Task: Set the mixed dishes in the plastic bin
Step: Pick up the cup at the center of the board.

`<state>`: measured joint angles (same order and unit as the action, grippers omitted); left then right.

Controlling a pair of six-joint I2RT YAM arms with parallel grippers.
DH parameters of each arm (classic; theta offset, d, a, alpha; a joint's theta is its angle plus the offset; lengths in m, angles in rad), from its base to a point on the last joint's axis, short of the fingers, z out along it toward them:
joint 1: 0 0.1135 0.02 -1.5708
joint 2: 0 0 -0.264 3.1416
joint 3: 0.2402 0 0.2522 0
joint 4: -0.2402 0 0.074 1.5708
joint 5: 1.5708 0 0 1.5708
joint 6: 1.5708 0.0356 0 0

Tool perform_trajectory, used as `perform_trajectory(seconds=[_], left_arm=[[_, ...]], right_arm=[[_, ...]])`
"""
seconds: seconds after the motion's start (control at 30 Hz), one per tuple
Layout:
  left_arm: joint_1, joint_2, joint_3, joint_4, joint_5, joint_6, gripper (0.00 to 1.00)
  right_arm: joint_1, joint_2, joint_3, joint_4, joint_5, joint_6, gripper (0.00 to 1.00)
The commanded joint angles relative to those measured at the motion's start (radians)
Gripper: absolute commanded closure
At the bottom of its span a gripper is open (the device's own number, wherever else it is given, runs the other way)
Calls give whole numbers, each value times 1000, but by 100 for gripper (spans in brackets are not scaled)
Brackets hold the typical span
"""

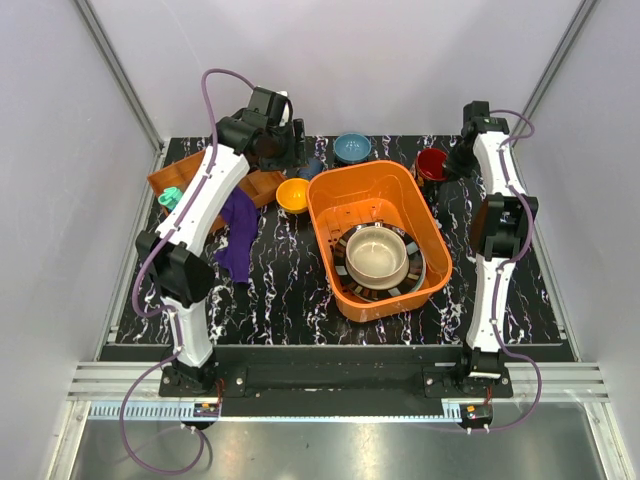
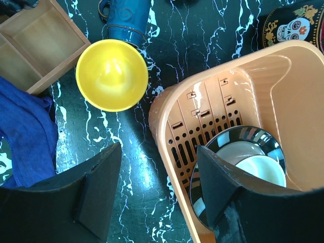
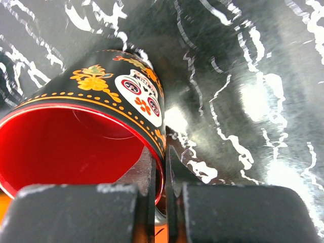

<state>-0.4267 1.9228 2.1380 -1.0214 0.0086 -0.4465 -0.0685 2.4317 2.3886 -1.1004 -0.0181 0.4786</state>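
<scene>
The orange plastic bin (image 1: pixel 330 215) stands mid-table and holds a dark striped-rim plate (image 1: pixel 417 283) with a beige bowl (image 1: pixel 376 254) on it. My right gripper (image 1: pixel 452 162) is shut on the rim of the red mug (image 1: pixel 431 164), just past the bin's far right corner. In the right wrist view one finger is inside the mug (image 3: pixel 76 147) and one outside. My left gripper (image 2: pixel 159 187) is open and empty, above the bin's (image 2: pixel 172 116) left wall. The orange-yellow bowl (image 2: pixel 112 75) and a blue mug (image 2: pixel 124 23) lie left of the bin. A small blue bowl (image 1: pixel 351 148) sits at the back.
A flat brown compartment tray (image 1: pixel 170 172) lies at the back left, with a teal toy (image 1: pixel 170 198) at its edge. A purple cloth (image 1: pixel 238 232) lies left of the bin. Grey walls close in on both sides.
</scene>
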Motion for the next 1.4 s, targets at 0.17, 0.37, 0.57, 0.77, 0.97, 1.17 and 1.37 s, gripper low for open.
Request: perform_trajectory(seconds=[0.17, 0.37, 0.57, 0.77, 0.97, 1.17, 1.37], left_arm=[[3, -64, -4, 15, 22, -8, 36], [3, -79, -32, 29, 14, -12, 36], [2, -94, -49, 43, 19, -12, 36], [3, -110, -73, 60, 34, -18, 35], [2, -119, -96, 73, 45, -23, 35], [2, -119, -104, 78, 56, -35, 35], [2, -130, -127, 87, 56, -47, 35]], right_arm=[[1, -154, 155, 47, 98, 15, 100], [1, -223, 155, 65, 109, 23, 100], [1, -304, 159, 86, 103, 31, 100], [2, -371, 173, 96, 21, 32, 100], [9, -442, 129, 103, -107, 6, 100], [36, -499, 73, 112, -232, -69, 100], [61, -528, 20, 114, -318, -149, 100]])
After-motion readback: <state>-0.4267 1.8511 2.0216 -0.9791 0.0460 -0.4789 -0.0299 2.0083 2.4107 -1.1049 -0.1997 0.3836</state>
